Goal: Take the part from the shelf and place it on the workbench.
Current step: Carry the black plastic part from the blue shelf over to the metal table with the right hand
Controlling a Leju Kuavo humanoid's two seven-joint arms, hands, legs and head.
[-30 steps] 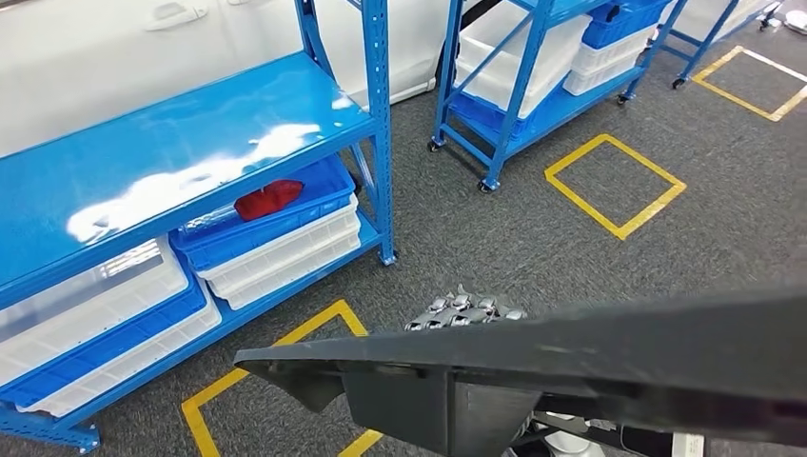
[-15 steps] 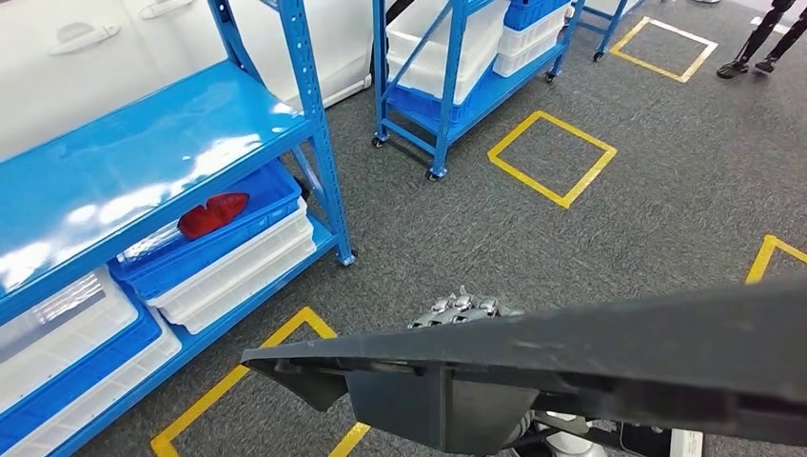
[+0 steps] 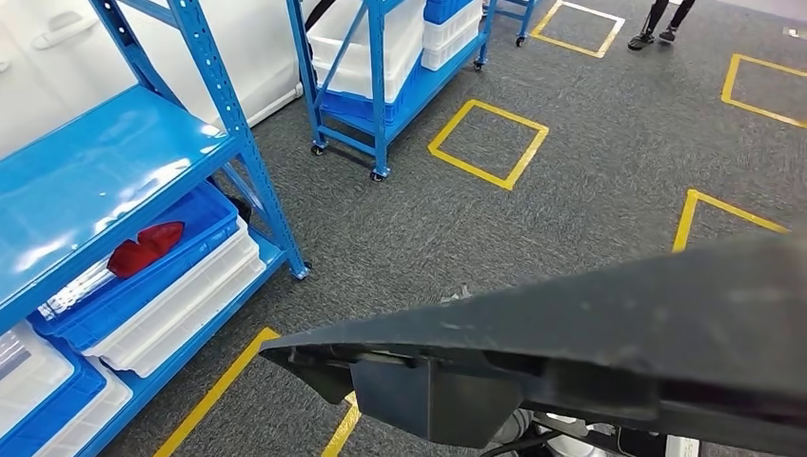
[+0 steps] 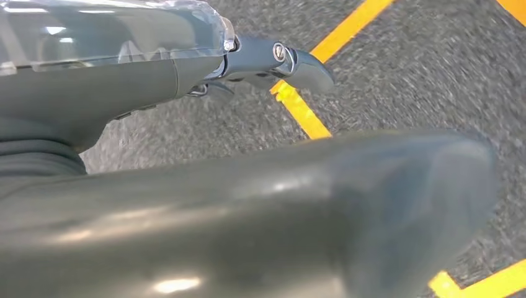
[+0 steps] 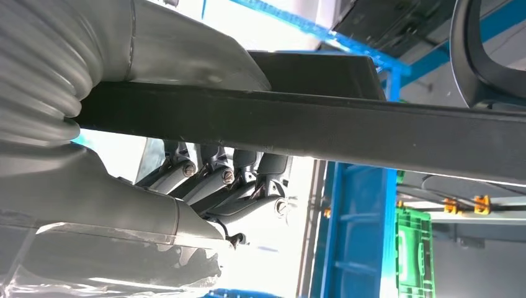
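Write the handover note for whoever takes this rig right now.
Right robot hand: grips the long dark part by its edge.
Left robot hand: open and empty over the floor.
Part: off the shelf, carried low in front of the body over grey carpet.
Done: pickup.
Left: reach the workbench, not in sight, and set the part down.

The camera view swings right across the floor: the blue shelf [image 3: 124,181] and red item [image 3: 143,249] slide toward the left edge, and a person's feet [image 3: 657,38] enter at top. The dark part [image 3: 609,333] now covers the hand's fingertips.
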